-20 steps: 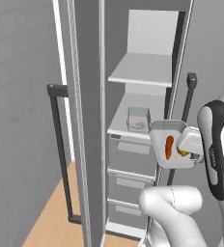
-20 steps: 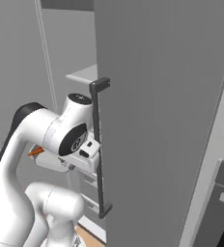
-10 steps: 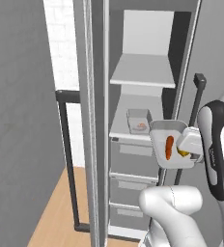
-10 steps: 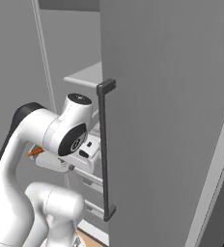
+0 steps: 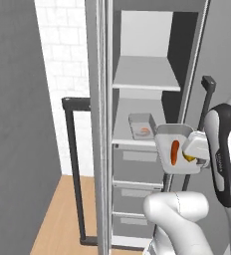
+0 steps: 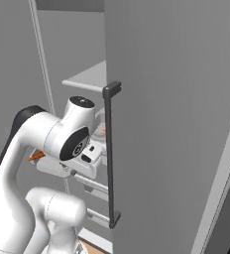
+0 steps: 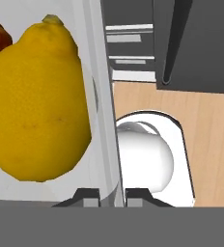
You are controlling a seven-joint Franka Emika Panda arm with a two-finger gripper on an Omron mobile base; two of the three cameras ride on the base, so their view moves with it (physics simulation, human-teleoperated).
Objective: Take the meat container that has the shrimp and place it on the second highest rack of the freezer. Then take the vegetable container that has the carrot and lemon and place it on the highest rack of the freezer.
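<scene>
**Carrot-and-lemon tub held in front of the open freezer, top shelf next**

Left base view: the freezer (image 5: 152, 124) stands open in the middle of the frame. The tub with the shrimp (image 5: 142, 126) already sits on the lower shelf (image 5: 125, 133), centre of the frame. The upper shelf (image 5: 146, 79) above it is bare. The tub with the carrot and lemon (image 5: 176, 153) hangs right of centre, just outside the cabinet and about level with the lower shelf, tipped so its open face shows toward the camera. The gripper (image 5: 189, 152) holds it at its right edge.

Right base view: the arm fills the lower left, and the tub (image 6: 51, 165) peeks out behind the wrist, with an orange carrot tip (image 6: 36, 157) at centre left. The black door handle (image 6: 111, 154) runs down the middle of the frame, near the wrist.

Hand view: the fingers (image 7: 87, 195) are pressed together on the tub's thin clear wall (image 7: 102, 120), pinching it. The lemon (image 7: 36, 101) fills the upper left.

To do this step well, I would lift the tub clear above the upper shelf's front edge, level it so nothing rolls out, then slide it inward, keeping the wrist away from the door handle.
</scene>
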